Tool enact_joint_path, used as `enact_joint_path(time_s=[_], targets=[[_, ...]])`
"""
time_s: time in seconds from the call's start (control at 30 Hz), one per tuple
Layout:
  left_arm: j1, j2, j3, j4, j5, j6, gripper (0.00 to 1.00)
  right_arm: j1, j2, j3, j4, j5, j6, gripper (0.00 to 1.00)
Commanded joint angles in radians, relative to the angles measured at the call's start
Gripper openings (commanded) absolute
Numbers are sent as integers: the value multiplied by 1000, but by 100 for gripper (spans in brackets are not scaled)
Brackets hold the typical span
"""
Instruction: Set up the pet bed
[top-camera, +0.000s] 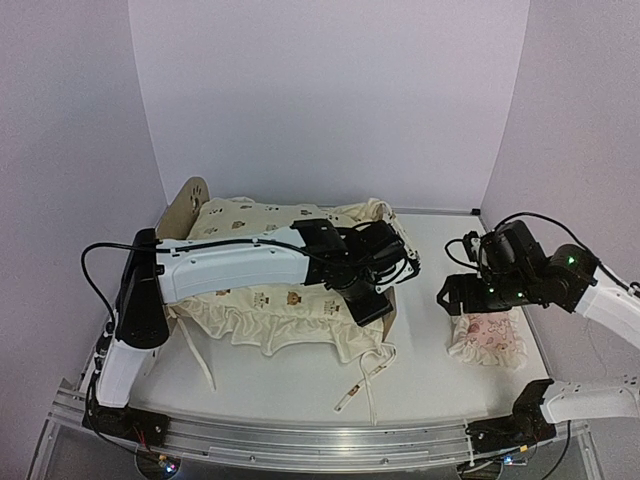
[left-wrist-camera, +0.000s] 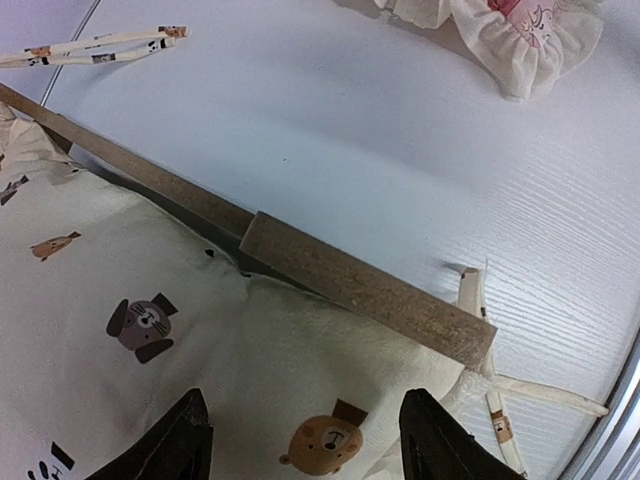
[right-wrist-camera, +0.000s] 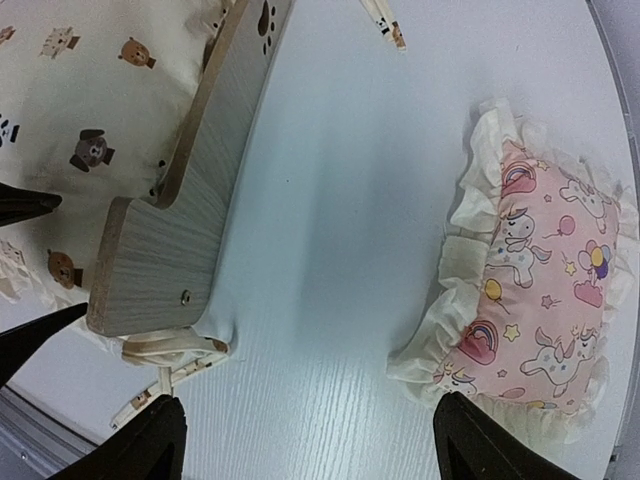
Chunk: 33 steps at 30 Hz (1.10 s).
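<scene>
While the left arm (top-camera: 230, 262) lies across it, the pet bed (top-camera: 186, 208) sits left of centre on the counter (top-camera: 430, 250), headboard toward the left wall, footboard (left-wrist-camera: 370, 290) toward the middle. Between the footboard and the pink pillow (top-camera: 487, 340) runs a bare strip of counter, the widest free lane in the wrist views. The pillow lies flat near the counter's right edge, well apart from the bed. Loose ties (top-camera: 365, 385) trail on the counter in front of the footboard, toward the metal rail (top-camera: 300, 430) at the near edge; one more tie lies just beside the footboard's corner.

Bed frame contents: cream animal-print cushion (top-camera: 250, 225) fills it – ruffle spills over the near side onto the counter (side rail hidden there). Cushion presses up against the footboard's inner face.

Left claw (left-wrist-camera: 310, 450): fingers apart, nothing between them, hovering over the cushion just inside the footboard. Right claw (right-wrist-camera: 315, 445): spread wide, empty, above the bare strip with the pillow to one side and the footboard to the other – touching neither.
</scene>
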<state>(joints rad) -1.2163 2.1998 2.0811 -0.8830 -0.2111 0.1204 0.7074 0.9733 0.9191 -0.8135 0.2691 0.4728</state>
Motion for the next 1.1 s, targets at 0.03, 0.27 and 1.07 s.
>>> enact_joint_path(time_s=[0.03,0.27,1.07], targets=[[6,14,40,-34,-17,21,61,3,13,-9,-4,-3,6,87],[7,11,-25,-23,-17,21,59,3,8,-23,-4,-6,0,87],[53,-229,-207,247,-179,-31,0,3,12,-33,114,-273,-107,82]])
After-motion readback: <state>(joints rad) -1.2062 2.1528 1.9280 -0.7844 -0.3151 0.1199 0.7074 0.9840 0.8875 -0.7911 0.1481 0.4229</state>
